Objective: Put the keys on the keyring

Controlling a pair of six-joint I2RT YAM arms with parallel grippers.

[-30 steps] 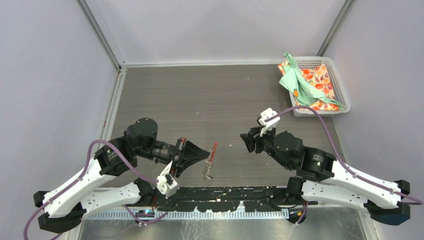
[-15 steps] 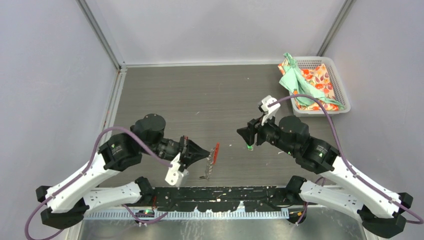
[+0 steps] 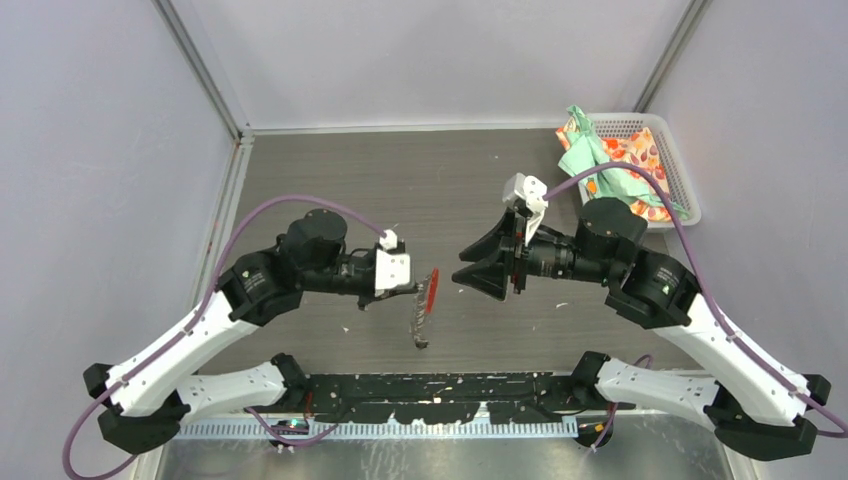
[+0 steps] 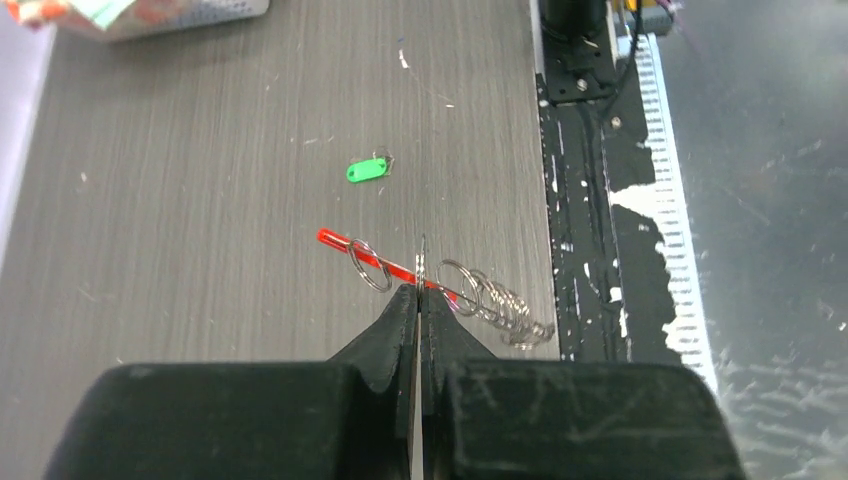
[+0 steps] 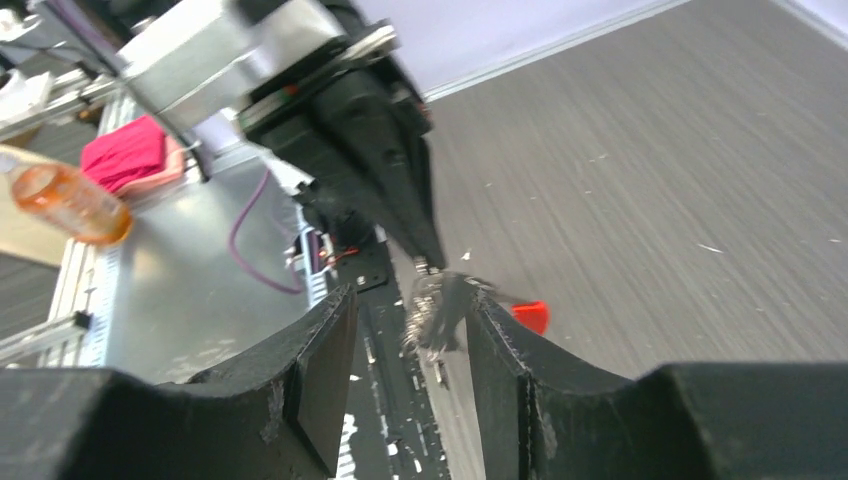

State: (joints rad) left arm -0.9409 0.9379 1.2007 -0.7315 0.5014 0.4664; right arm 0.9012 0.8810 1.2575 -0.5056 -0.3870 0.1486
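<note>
Metal, light and floppy, the keyring (image 4: 480,295) dangles above the counter (image 4: 200,250), pinched by the left fingers (image 4: 400,325). Right fingers (image 5: 310,380) are spread beside it. Best grab the tiny, slippery green key (image 4: 368,171) by its tag

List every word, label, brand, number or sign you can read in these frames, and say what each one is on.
No text can be read in any view.
green key tag: no lettering shows.
red tab of the keyring: no lettering shows.
orange bottle: too blurred to tell whether it has a label.
printed cloth: a pattern only, no letters.
</note>
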